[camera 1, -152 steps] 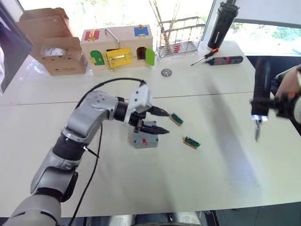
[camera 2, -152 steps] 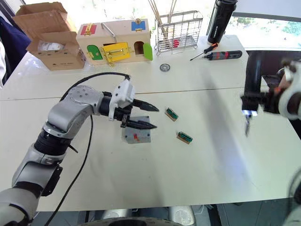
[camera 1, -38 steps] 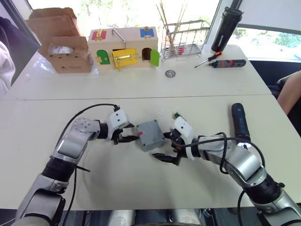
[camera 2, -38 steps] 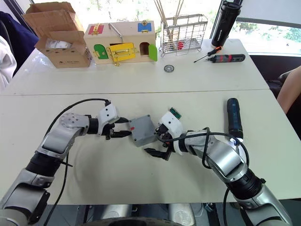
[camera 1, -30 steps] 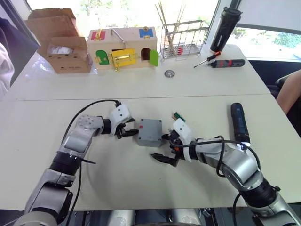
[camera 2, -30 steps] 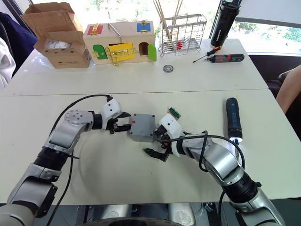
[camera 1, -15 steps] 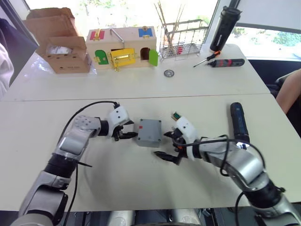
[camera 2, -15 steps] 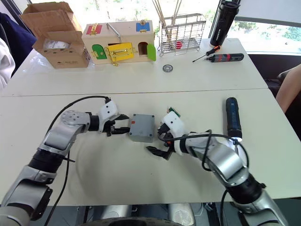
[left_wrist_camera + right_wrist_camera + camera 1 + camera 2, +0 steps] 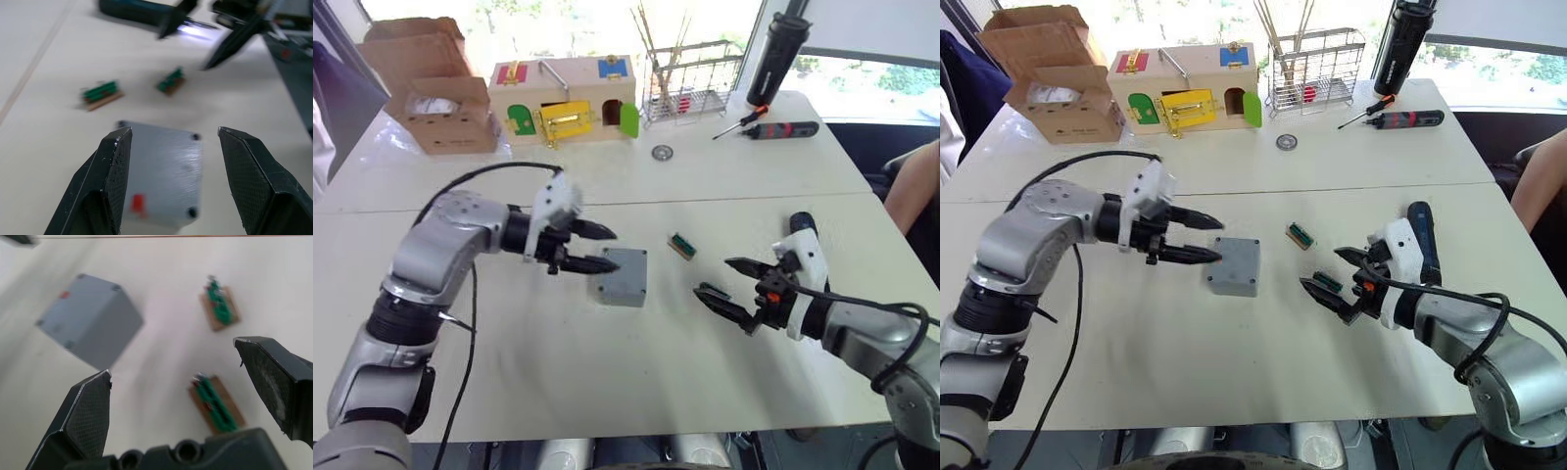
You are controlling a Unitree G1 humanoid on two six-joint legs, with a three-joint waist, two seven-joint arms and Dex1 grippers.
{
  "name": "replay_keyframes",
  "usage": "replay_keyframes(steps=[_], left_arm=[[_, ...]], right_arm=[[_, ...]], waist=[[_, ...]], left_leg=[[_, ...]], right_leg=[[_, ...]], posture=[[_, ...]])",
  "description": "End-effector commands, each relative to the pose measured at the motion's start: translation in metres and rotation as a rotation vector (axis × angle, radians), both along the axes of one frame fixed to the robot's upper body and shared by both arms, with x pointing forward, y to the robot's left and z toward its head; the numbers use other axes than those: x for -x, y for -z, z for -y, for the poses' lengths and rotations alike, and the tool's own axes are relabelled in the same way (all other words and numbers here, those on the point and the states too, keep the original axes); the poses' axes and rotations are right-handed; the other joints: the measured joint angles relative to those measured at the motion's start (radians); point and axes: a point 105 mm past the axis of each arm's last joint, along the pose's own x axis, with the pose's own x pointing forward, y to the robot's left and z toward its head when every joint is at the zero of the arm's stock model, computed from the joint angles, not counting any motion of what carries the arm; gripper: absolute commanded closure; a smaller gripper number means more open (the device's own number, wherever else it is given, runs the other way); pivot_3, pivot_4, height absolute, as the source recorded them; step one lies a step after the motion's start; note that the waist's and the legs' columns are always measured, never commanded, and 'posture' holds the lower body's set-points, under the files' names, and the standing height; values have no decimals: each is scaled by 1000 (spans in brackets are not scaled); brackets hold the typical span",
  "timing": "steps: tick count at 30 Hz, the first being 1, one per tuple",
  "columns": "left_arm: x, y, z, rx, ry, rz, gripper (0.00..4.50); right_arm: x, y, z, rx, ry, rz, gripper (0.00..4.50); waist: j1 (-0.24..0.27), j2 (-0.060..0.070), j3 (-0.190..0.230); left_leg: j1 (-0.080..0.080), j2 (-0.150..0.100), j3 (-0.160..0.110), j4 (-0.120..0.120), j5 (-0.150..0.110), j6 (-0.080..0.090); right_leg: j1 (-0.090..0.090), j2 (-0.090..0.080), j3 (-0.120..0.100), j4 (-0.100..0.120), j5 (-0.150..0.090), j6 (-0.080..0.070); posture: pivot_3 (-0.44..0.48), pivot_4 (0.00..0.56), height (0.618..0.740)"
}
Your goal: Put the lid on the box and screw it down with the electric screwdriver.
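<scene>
Only the right claw has drawn back from the box [image 9: 1234,265] since half a second ago: the left claw [image 9: 1197,238] now hangs above and beside its near-left corner, and the right claw [image 9: 1337,277] has pulled well away toward the electric screwdriver [image 9: 1421,238].

The lid [image 9: 164,166] already sits on the box, four corner holes showing, and the coming move is the right claw closing on the nearer green connector piece. The screwdriver lies on the tabletop on the far side of the right claw from the box, its long axis running roughly away from the robot, lit tip nearest. The right arm is plainly the nearer one (the left would have to cross over the box).

Both claws stand apart and empty. The left wrist view shows the lid's red mark [image 9: 138,203] and the screwdriver's glowing tip [image 9: 193,30]; the right wrist view shows two green connector pieces [image 9: 218,305] lying between the box and the right claw.
</scene>
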Motion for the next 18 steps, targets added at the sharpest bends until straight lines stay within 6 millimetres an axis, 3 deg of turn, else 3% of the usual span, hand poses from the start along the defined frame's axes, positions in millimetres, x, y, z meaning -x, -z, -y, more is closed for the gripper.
replay_keyframes(steps=[1, 5, 8, 12, 18], left_arm=[[9, 7, 1, -75, 73, 45, 1605], [10, 18, 1, -118, 97, 60, 1605], [9, 18, 2, -110, 92, 59, 1605], [5, 19, 1, -104, 73, 57, 1605], [3, 21, 0, -97, 48, 48, 1605]], right_arm=[[-2, 3, -2, 7, 19, 43, 30], [-5, 15, -4, 8, 31, 41, 30], [-9, 24, -3, 24, 48, 52, 765], [-11, 28, -5, 24, 44, 62, 2304], [-15, 26, -8, 14, 52, 82, 2304]], waist=[[1, 0, 0], [4, 0, 0], [9, 0, 0], [6, 0, 0], [5, 0, 0]], left_leg=[[0, 0, 0, 0, 0, 0], [0, 0, 0, 0, 0, 0], [0, 0, 0, 0, 0, 0], [0, -1, 0, 1, 0, 0], [0, 0, 0, 0, 0, 0]], right_leg=[[0, 0, 0, 0, 0, 0], [0, 0, 0, 0, 0, 0], [0, 0, 0, 0, 0, 0], [1, 0, 0, 0, 0, 0], [0, 0, 0, 0, 0, 0]], posture=[[0, 150, 740], [0, 150, 740], [0, 150, 740], [0, 150, 740], [0, 150, 740]])
